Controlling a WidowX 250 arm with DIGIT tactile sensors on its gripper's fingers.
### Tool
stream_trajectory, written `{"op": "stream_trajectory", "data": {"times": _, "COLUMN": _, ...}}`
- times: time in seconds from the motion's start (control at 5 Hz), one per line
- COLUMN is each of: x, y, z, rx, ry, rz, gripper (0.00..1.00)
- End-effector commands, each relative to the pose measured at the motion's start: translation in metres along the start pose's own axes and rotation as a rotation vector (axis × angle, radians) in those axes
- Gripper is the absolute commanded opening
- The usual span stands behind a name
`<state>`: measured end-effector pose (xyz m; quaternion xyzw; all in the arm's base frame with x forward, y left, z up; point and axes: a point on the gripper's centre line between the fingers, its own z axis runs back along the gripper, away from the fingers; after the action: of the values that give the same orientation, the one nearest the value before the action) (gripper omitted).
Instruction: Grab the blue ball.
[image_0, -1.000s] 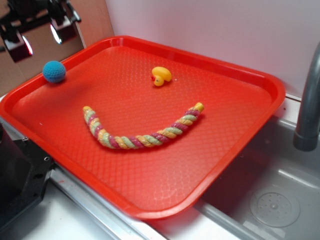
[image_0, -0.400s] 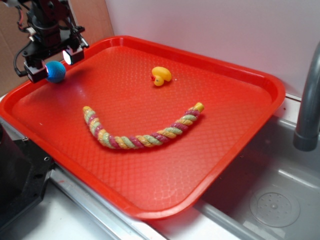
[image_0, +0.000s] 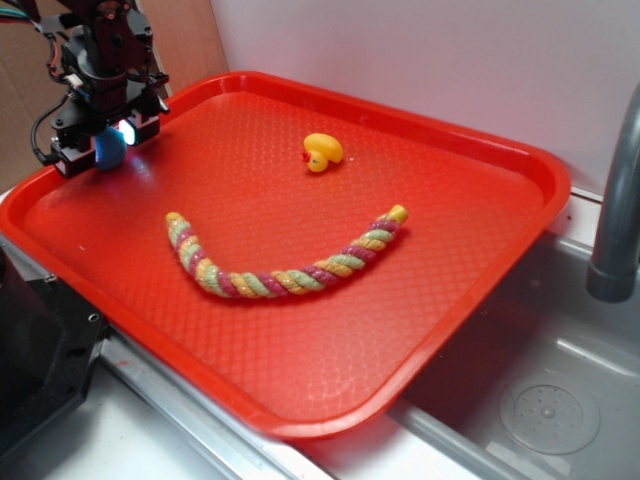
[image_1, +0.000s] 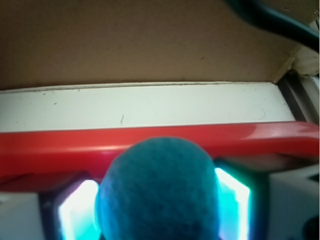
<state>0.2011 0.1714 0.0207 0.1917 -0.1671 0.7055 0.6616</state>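
Wrist view: ball (image_1: 159, 192) between fingers (image_1: 77, 212), gripper (image_0: 105, 148) narrow around it, contact unclear. Step: grasping. Next: squeeze firmly, lift off tray (image_0: 450, 300).

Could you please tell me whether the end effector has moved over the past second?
Yes. The end effector has come down at the tray's far left corner and now brackets the blue ball.

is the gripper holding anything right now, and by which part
The gripper is closed on the small teal-blue knitted ball, one finger pad on each side of its middle, near the red plastic tray's far-left rim.
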Motion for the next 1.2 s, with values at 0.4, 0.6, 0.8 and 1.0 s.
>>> {"op": "stream_trajectory", "data": {"times": 0.4, "x": -0.013, "y": -0.016, "z": 0.095, "rx": -0.230, "ry": 0.160, "rz": -0.585, "gripper": 0.00}}
{"op": "stream_trajectory", "data": {"times": 0.6, "x": -0.034, "y": -0.007, "z": 0.151, "rx": -0.352, "ry": 0.283, "rz": -0.810, "gripper": 0.00}}
{"op": "stream_trajectory", "data": {"times": 0.8, "x": -0.048, "y": 0.009, "z": 0.206, "rx": -0.471, "ry": 0.289, "rz": -1.034, "gripper": 0.00}}
{"op": "stream_trajectory", "data": {"times": 1.0, "x": -0.045, "y": 0.019, "z": 0.239, "rx": -0.556, "ry": 0.332, "rz": -1.201, "gripper": 0.00}}
